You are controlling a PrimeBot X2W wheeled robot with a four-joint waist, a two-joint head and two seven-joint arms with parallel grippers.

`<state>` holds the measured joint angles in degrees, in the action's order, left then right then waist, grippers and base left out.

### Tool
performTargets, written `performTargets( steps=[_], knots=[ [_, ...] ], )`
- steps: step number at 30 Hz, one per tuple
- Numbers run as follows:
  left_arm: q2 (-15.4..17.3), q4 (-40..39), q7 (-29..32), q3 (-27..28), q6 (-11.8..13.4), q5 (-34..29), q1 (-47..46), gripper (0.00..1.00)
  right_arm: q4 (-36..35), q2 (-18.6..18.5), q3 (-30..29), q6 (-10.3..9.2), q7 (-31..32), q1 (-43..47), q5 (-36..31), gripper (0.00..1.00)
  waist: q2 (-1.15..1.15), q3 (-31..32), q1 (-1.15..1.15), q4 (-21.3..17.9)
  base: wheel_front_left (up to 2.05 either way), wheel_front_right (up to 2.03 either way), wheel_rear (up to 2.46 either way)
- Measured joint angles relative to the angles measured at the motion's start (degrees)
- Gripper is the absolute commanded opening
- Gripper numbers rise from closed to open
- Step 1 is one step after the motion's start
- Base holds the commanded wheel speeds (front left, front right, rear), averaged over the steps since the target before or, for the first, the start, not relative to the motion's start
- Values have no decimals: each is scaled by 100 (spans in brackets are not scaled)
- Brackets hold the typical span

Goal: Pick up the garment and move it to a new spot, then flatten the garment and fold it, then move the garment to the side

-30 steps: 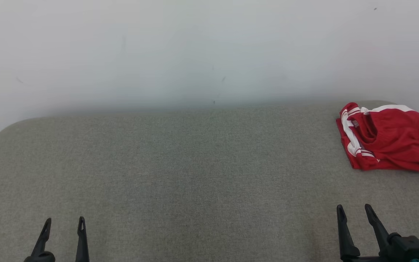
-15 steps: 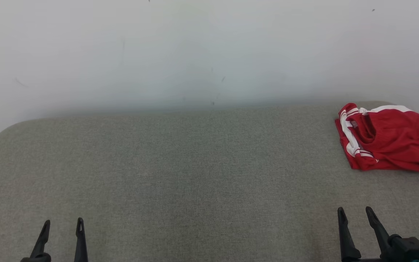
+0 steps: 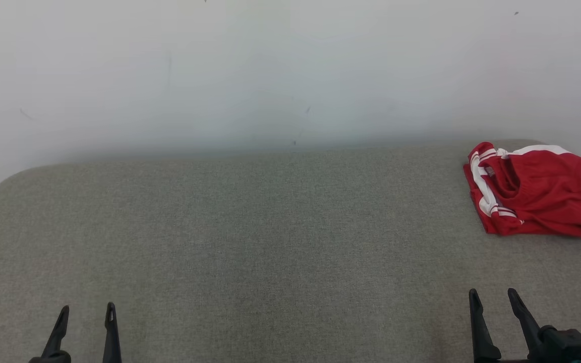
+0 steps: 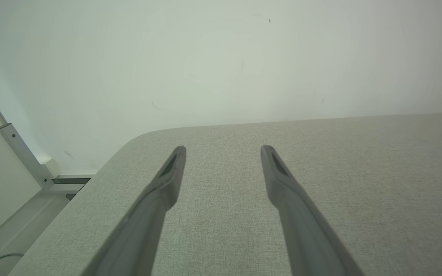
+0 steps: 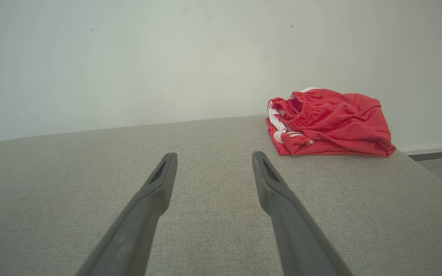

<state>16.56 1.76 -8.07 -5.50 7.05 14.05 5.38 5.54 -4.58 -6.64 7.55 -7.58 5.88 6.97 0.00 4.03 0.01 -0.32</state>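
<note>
Left end effector [image 3: 88,306]: stood at the lower left of the head view, over the near part of the worktop [image 3: 270,242]. Its two fingers were spread wide with nothing between them. The left wrist view showed only grey fabric in the gap.

Right end effector [image 3: 491,291]: stood at the lower right, likewise spread wide and empty, with its fingers pointing toward the far side. Neither end effector touched the surface.

Worktop: it had a grey woven covering and a rounded far-left corner.

Garment [image 3: 537,194]: red with white stripes and an elastic waistband. It lay loosely folded in a compact bundle at the far right corner of the worktop, resting on the fabric. It was ahead and slightly right of the right end effector, and well apart from the left one. Neither end effector touched it.

Wall [image 3: 270,65]: pale with a few small dark marks, rising directly behind the far edge. In the left wrist view a metal rail [image 4: 21,153] ran along the wall beside the far-left corner.
</note>
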Motion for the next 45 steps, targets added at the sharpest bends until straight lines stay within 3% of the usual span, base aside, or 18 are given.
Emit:
performTargets(
  steps=[3, 4, 11, 45],
  knots=[
    [11, 26, -27, 7, 43, -1, -2, 100, 2, 0, 0, 0, 1, 3, 1, 100, 0, -1, 0, 1, 0, 0, 0],
    [9, 30, -35, 9, 53, 0, -3, 0, 2, 0, 0, 0, 1, 3, 1, 0, 0, 0, 0, 3, 0, 0, 0],
    [-200, 370, -11, -68, 48, 36, 135, 0, 382, 30, 2, 0, 34, 117, 51, 0, 0, -5, 0, 3, 0, 0, 0],
    [-659, 732, 575, 430, -556, 3156, -315, 0, 572, 81, 1, 0, 565, -354, 3418, 0, 0, -118, 0, 10, 0, 0, 0]
  ],
)
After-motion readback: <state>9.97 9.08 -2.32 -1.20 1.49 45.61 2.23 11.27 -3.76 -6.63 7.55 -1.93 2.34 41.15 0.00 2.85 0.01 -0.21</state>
